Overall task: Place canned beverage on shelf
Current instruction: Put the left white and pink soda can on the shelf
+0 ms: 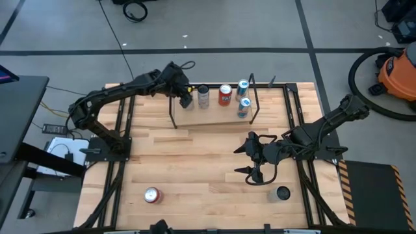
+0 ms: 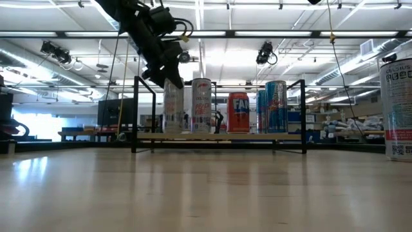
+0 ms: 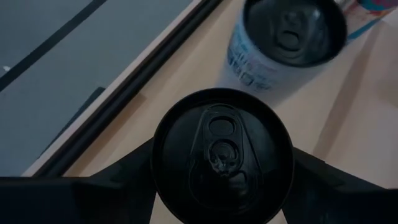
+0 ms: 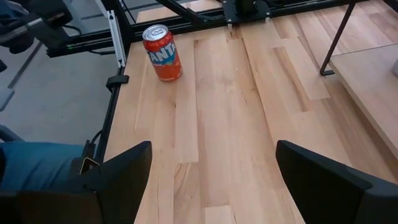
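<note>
Now left pincer [image 1: 186, 97] grips a dark-topped can [image 3: 222, 155] at the shelf [image 1: 214, 118] board's 9 o'clock end; right pincer [image 1: 250, 159] hangs open mid-table.

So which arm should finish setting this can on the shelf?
Left. The left gripper already holds the dark-topped can over the shelf; the right gripper waits open, mid-table.

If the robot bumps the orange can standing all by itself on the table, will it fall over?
Probably. The orange can stands upright and tall on a narrow base, so a push near its top would likely tip it. Being round, it could then roll across the smooth wooden table.
</note>
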### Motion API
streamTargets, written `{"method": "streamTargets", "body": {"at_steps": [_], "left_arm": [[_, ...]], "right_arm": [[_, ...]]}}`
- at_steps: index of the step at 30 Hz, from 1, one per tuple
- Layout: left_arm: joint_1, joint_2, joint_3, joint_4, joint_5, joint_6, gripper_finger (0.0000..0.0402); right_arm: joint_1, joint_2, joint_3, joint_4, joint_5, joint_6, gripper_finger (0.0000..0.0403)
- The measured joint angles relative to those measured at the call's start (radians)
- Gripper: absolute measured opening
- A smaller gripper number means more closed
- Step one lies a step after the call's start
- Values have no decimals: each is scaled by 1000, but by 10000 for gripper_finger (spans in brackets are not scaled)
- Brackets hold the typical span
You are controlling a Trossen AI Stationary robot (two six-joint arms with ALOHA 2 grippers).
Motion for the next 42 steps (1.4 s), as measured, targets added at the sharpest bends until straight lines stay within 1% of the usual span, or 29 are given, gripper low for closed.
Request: {"method": "streamTargets", "body": {"at_steps": [10,22,31,37,42], "left_arm": [[15,-2,1,-33,-1,19,263],[14,-2,1,-32,1,21,303],[14,-2,8,-19,1,22,306],[14,-2,31,-51,1,24,307],[15,-38,63,-53,0,28,307]], "right_arm": [[0,0,0,1,0,0,352],[0,0,0,5,0,0,352],[0,0,0,5,0,-18,352],[0,0,0,5,0,-26,352],[0,0,0,5,10,-26,352]]}}
